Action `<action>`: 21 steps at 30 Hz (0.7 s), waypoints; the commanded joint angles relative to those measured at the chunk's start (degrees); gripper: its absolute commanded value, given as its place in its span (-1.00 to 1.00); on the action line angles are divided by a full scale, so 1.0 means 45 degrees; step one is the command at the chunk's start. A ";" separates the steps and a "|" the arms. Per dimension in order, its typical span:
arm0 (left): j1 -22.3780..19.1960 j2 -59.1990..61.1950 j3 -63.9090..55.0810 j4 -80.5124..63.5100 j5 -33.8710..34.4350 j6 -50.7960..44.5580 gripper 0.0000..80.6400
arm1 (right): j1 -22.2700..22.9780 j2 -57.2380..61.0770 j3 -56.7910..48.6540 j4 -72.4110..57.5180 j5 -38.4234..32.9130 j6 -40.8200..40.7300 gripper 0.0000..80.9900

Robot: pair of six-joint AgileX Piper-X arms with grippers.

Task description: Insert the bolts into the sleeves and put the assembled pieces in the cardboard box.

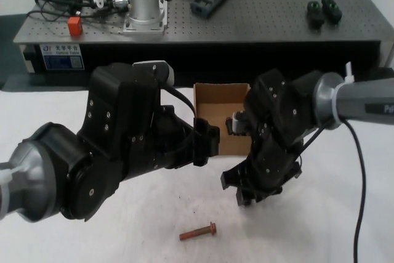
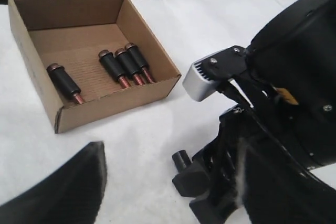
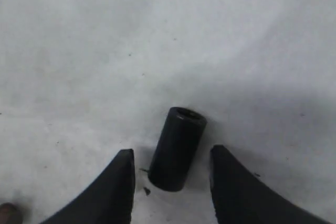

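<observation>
Your right gripper [image 3: 172, 153] is open wide, with one jaw on each side of the short black cylindrical sleeve [image 3: 177, 148] and neither touching it. The sleeve lies on its side on the white cloth [image 3: 157, 35], near the open brown cardboard box [image 1: 218, 89]. The copper-coloured flanged bolt [image 1: 198, 233] lies farther from the box. Four assembled pieces [image 2: 126, 65] lie inside it. Caution: the sleeve lies askew between the jaws, so closing on it may roll it or squeeze it out.

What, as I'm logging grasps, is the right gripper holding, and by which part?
Nothing is held. The right gripper, open, straddles the black cylindrical sleeve lying on the white cloth, with a gap at each finger.
</observation>
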 commanded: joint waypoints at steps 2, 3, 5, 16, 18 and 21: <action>-0.0028 -0.0157 -0.0018 0.0070 -0.0120 0.0088 0.25 | 0.0034 0.0279 -0.0055 -0.0516 0.0012 0.0125 -0.19; -0.0028 -0.0157 -0.0018 0.0108 -0.0120 0.0088 0.25 | 0.0034 0.0331 -0.0055 -0.0661 0.0012 0.0125 -0.19; -0.0028 -0.0157 -0.0018 0.0380 -0.0120 0.0234 0.25 | 0.0034 0.0377 -0.0055 -0.0916 0.0012 0.0208 -0.19; -0.0028 -0.0094 -0.0018 0.3636 0.0763 0.4077 0.22 | 0.0010 0.0372 -0.0055 -0.0662 0.0294 -0.0629 -0.98; -0.0028 0.0144 -0.0081 0.3904 0.1400 0.4326 0.14 | -0.0002 0.0326 -0.0055 -0.0640 0.0294 -0.0718 -0.98; -0.0028 0.0857 -0.0546 0.4865 0.1828 0.4990 0.06 | -0.0096 -0.0051 -0.0042 -0.0547 0.0116 -0.1003 -0.98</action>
